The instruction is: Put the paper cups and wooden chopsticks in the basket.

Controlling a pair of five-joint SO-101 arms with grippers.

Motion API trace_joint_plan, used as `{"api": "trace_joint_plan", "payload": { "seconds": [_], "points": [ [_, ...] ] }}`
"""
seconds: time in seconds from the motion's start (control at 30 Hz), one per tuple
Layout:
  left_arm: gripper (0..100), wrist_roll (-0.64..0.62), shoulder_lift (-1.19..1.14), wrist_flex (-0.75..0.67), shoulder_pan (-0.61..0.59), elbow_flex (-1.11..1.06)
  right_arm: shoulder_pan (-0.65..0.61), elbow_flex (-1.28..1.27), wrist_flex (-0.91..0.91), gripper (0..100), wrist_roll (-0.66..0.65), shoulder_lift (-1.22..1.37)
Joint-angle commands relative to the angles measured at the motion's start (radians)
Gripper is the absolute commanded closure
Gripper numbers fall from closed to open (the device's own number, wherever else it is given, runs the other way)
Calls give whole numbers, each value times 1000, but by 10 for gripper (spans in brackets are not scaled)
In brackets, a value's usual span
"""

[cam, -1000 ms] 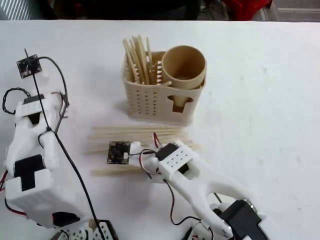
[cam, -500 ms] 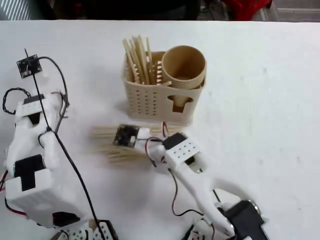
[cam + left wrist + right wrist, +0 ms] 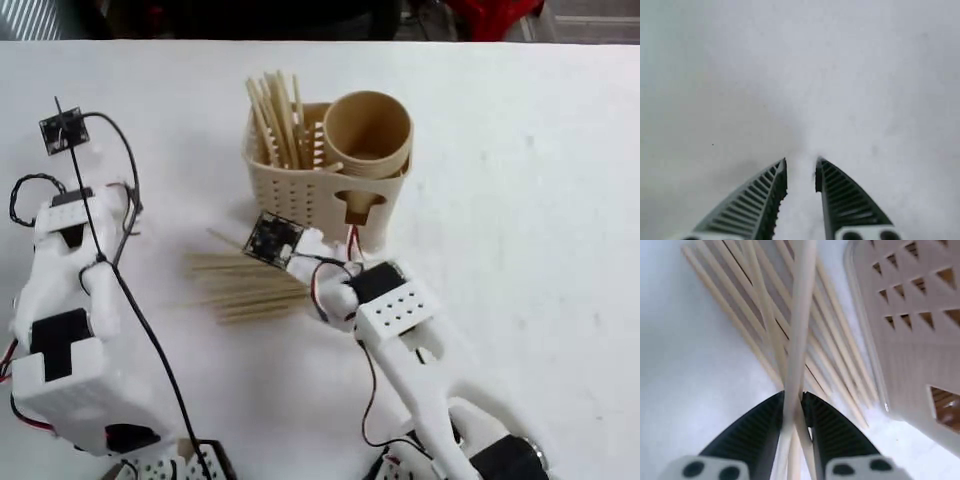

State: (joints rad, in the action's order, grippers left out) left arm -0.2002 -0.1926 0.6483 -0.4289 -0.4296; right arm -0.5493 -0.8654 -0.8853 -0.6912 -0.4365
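The right gripper [image 3: 792, 396] has moved toward the basket [image 3: 300, 200] at twelve o'clock, closed on more than one chopstick [image 3: 802, 315]. Lifting them in seems next; loose chopsticks [image 3: 240, 285] lie at nine o'clock.

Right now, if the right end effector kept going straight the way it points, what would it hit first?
Most likely the loose wooden chopsticks on the table beside the basket. The right end effector, shut on more than one chopstick, aims at that pile; depth is unclear, so the held chopsticks may touch first.
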Motion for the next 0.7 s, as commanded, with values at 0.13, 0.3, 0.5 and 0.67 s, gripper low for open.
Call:
{"api": "trace_joint_plan", "payload": {
  "seconds": [0.13,0.3,0.5,0.67],
  "points": [
    [880,-8,2,6,12,46,-27,48,71,816,-46,171],
    [880,-6,2,5,13,46,-22,52,133,848,-49,254],
    [880,-6,2,3,15,48,-22,52,133,917,-49,262],
    [880,-6,2,3,15,46,-22,52,133,943,-49,259]
  ]
}}
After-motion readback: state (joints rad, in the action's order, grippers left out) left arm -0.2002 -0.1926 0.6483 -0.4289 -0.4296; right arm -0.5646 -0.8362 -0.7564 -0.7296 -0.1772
